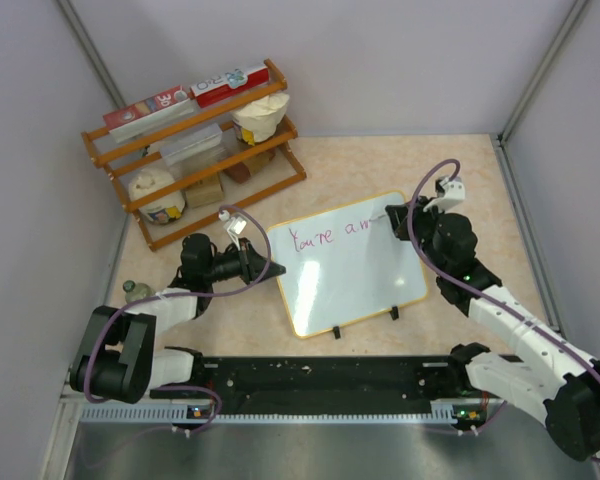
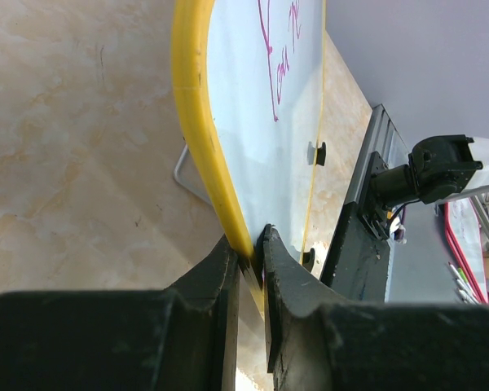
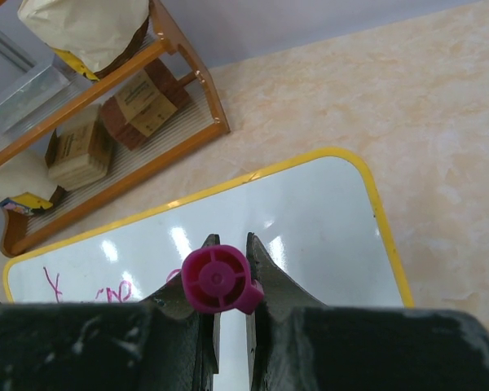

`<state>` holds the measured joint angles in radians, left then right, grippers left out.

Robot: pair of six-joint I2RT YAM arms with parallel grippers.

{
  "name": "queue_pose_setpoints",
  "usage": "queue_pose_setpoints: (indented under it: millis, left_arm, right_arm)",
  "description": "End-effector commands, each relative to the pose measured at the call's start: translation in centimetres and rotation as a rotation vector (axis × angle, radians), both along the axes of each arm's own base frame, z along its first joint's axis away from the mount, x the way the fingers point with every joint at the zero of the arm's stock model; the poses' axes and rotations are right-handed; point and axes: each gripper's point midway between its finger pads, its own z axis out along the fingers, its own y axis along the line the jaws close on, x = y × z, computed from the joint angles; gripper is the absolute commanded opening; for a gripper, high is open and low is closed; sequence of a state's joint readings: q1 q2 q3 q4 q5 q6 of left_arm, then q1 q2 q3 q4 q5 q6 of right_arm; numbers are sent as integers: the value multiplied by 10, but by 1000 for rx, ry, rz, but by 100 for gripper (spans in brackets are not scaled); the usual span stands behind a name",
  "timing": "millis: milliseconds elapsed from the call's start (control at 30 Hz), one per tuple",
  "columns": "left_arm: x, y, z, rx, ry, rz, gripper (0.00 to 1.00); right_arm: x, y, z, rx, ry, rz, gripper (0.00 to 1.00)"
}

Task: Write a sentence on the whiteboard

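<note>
The whiteboard (image 1: 348, 265) lies tilted on the table, white with a yellow rim and two black clips on its near edge. Pink writing "You're a m" runs along its far part. My left gripper (image 1: 276, 268) is shut on the board's left rim (image 2: 197, 122), one finger on each side. My right gripper (image 1: 405, 216) is shut on a pink marker (image 3: 218, 280), seen end-on, over the board's far right area (image 3: 310, 220). The marker tip is hidden. The writing shows in the left wrist view (image 2: 275, 57) and at the left in the right wrist view (image 3: 106, 291).
An orange wooden rack (image 1: 195, 150) with boxes, bags and jars stands at the back left. A small bottle (image 1: 132, 291) sits by the left arm. The black base rail (image 1: 320, 380) runs along the near edge. Grey walls close the sides.
</note>
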<state>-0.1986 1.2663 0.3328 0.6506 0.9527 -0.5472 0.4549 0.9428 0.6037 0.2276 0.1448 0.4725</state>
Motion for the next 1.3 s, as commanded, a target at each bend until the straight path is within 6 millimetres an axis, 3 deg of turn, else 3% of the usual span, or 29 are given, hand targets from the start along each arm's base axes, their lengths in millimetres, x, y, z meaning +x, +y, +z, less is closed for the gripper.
queue_pose_setpoints:
  millis: [0, 500, 1267]
  left_arm:
    - [12, 3, 2, 40, -107, 27, 0]
    - [12, 3, 2, 39, -107, 27, 0]
    - [12, 3, 2, 42, -107, 28, 0]
  right_arm:
    - [0, 1, 2, 6, -10, 15, 0]
    - [-10, -5, -18, -16, 29, 9, 0]
    - [7, -11, 12, 12, -35, -58, 0]
